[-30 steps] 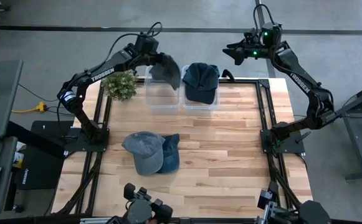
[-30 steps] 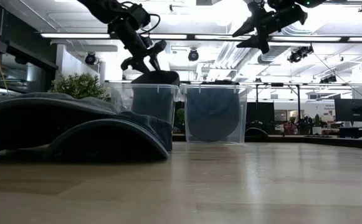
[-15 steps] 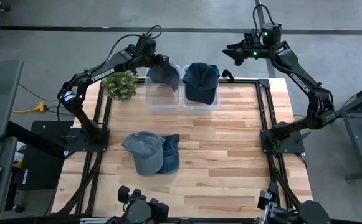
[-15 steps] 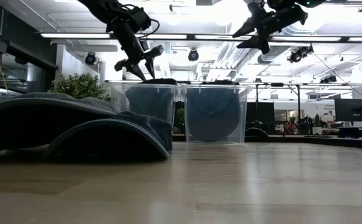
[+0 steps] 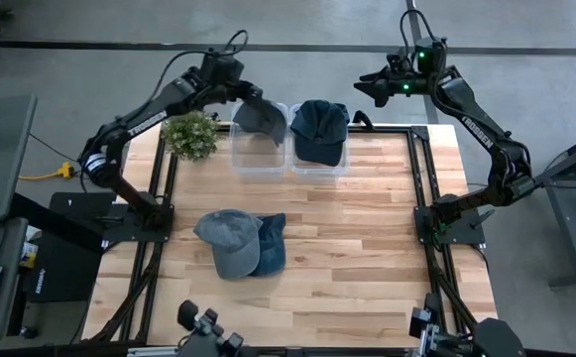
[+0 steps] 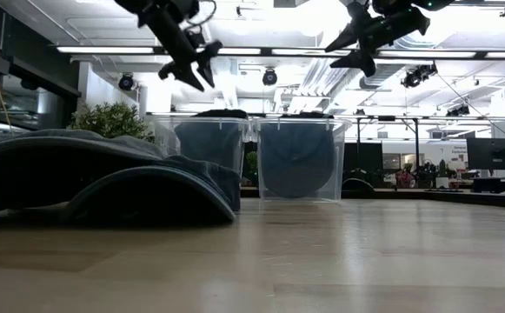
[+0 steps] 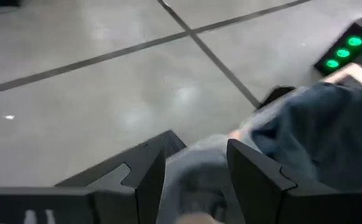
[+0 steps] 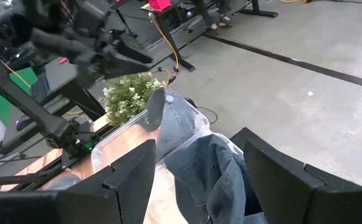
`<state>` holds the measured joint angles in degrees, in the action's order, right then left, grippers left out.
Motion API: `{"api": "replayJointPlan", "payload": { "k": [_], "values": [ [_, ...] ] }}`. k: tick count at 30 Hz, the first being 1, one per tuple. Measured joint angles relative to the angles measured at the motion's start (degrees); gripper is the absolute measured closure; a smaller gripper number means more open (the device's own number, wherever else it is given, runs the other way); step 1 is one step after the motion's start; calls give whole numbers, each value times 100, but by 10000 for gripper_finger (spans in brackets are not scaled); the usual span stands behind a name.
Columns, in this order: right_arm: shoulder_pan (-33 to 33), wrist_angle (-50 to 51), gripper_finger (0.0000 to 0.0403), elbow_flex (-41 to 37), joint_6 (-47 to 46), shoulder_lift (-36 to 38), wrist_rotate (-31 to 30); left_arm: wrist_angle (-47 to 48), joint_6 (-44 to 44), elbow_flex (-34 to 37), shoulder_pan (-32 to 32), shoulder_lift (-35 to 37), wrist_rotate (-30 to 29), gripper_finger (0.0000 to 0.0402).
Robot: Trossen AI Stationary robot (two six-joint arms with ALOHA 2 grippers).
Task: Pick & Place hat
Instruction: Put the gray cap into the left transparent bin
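The left pincer [image 6: 191,63] has let go and is lifting clear! A second ago it was down on the grey hat [image 5: 259,117], lowering it into the left bin [image 5: 258,159]; now its fingers hang spread and empty above the bin, well apart from the cloth. That reads as a finished placement for this hat.

The grey hat sits in the bin's far end, draped over the rim, its long axis running roughly across the surface [image 5: 367,228]. I'd say the brim points toward the plant [image 5: 190,133], though from overhead that is hard to confirm.

Beside it, the dark hat [image 5: 319,129] lies in the right bin [image 5: 317,164]. The right pincer [image 5: 375,87] hovers high past the surface's far edge, jaws parted, holding nothing.

Two more hats [image 5: 240,241] wait overlapping near the front, so my guess is one of those comes next.
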<state>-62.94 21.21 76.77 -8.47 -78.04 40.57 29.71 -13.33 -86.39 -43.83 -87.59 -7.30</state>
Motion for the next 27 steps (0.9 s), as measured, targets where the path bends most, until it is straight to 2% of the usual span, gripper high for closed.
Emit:
{"api": "replayJointPlan", "payload": {
  "k": [5,12,19,27],
  "values": [
    [-2,2,165,0,0,0,115,816,-132,-2,170,562,90,231],
    [0,0,165,0,98,0,730,2144,-665,-17,965,1071,-5,231],
    [124,0,165,0,269,0,1018,3192,-1872,2,2237,1073,-824,231],
    [527,140,165,0,435,0,1042,3911,-3623,240,4126,1070,-1828,231]
  ]
}}
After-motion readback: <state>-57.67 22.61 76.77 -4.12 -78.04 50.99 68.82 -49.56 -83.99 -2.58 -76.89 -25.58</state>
